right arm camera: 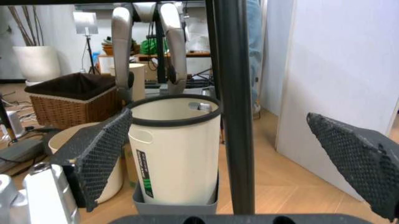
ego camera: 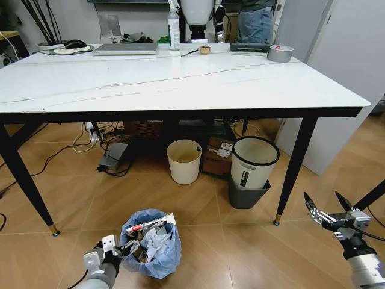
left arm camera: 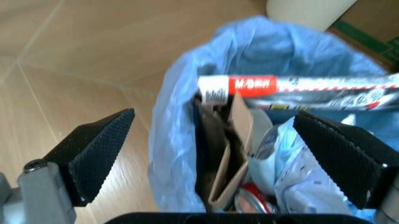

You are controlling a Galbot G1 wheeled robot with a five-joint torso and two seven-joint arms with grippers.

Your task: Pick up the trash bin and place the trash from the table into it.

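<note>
1. Left claw (ego camera: pixel 124 247) sits low over the wood floor with its two black fingers (left arm camera: pixel 93 149) spread wide and gripping nothing; in the left wrist view the near rim of the small round trash bin with a baggy light-blue plastic liner (left arm camera: pixel 174 135) lies between them, and whether either finger touches the bag I cannot tell.
2. Just beyond that claw, inside the bin, stands the trash (left arm camera: pixel 249 154): a brown cardboard packet upright, crumpled white and pale-blue tissues beside it, a bit of red wrapper lower down, and a long red-and-white packet lying across the top.
3. Right claw (ego camera: pixel 328 208) hangs well off to the other side of the bin, above bare floor, its thin fingers splayed and holding nothing.
4. Ahead of the right claw a slim black leg (right arm camera: pixel 234 107) of the large white surface with thin dark veins (ego camera: pixel 180 84) rises, and just behind that leg stands a white bin with a black rim (ego camera: pixel 254 164) set in a grey tray.
5. Farther under the surface, between the two claws, is a cream round bucket (ego camera: pixel 183 161).
6. On the far edge of the surface lie a silver laptop (ego camera: pixel 126 49) and a grey tape roll (ego camera: pixel 280 53).
</note>
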